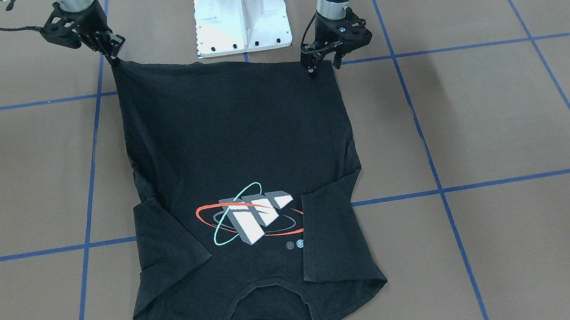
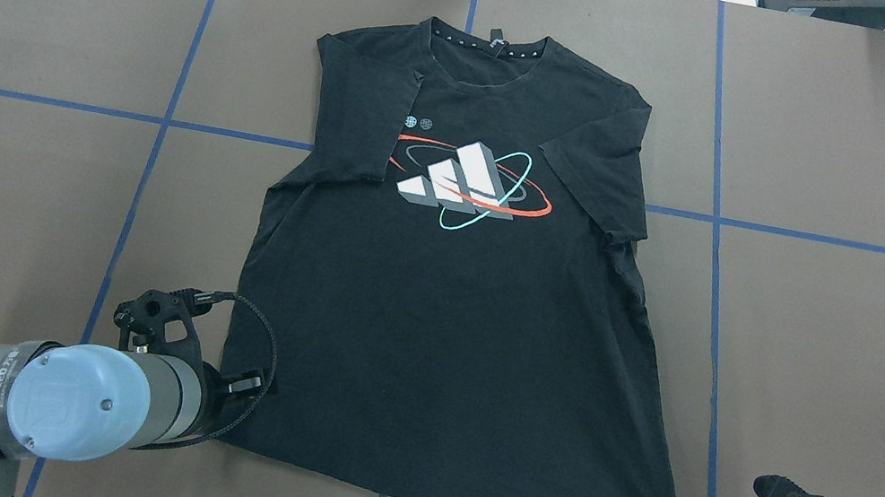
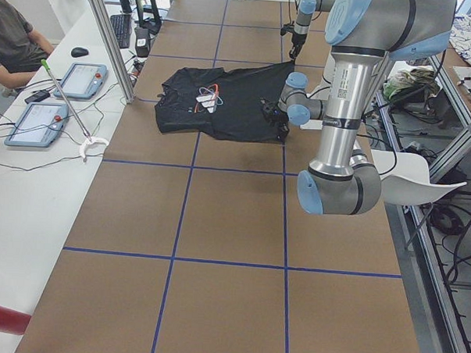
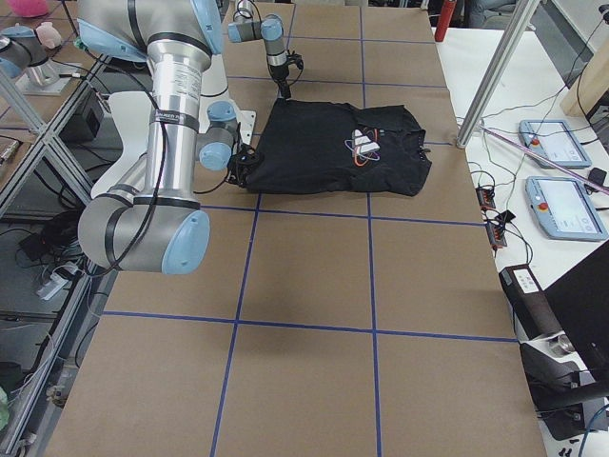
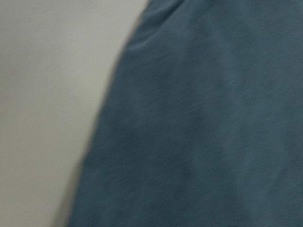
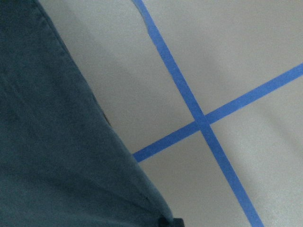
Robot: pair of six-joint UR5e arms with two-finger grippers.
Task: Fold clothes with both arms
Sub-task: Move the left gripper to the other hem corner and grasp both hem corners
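Exterior front-facing: the T-shirt (image 1: 240, 149) lies print-up on the surface (image 1: 502, 117), sleeves folded inward. The right end effector (image 1: 112, 53) pinches one hem corner. The left end effector (image 1: 323, 65) straddles the other, fingers apart. Overhead exterior: brown surface borders every shirt edge.

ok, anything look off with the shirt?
Yes. The T-shirt lies skewed: the hem corner at the right gripper is pulled out to a point, the side at the left gripper runs straight. One folded-in sleeve overlaps the logo.
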